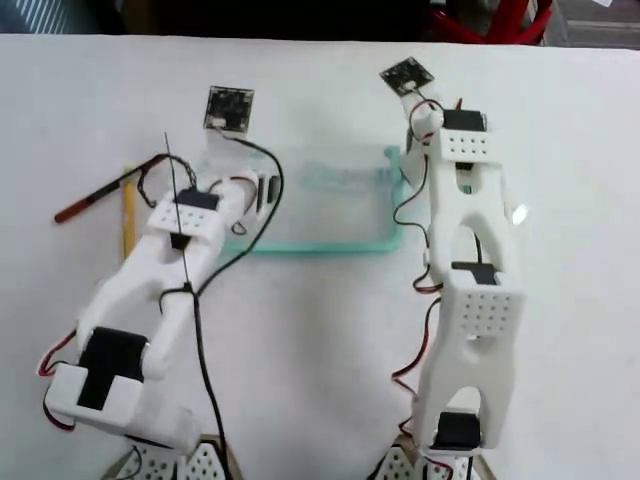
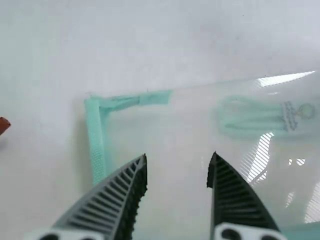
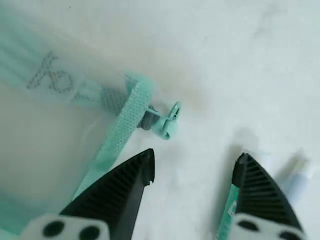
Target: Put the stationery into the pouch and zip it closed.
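I am looking down at the clear pouch point(image 1: 330, 247) with teal edging, which is lying flat in the middle of the white table point(image 1: 560, 150) between the two arms. The left gripper point(image 2: 179, 156) is hovering over the pouch's left end with its claw spread wide and gripping nothing, close to a teal-trimmed corner point(image 2: 95, 132). A pale teal looped cord point(image 2: 250, 117) is showing through the clear plastic further right.

The right gripper point(image 3: 196, 154) is standing just as wide, also empty, at the pouch's far right corner. The teal zipper pull point(image 3: 169, 121) is lying on the table just ahead of its fingertips.

A reddish-brown pen point(image 1: 110, 192) and a yellow pencil point(image 1: 128, 222) are lying outside the pouch, on the table to its left beside the left arm. The pen is crossing the pencil's far end.
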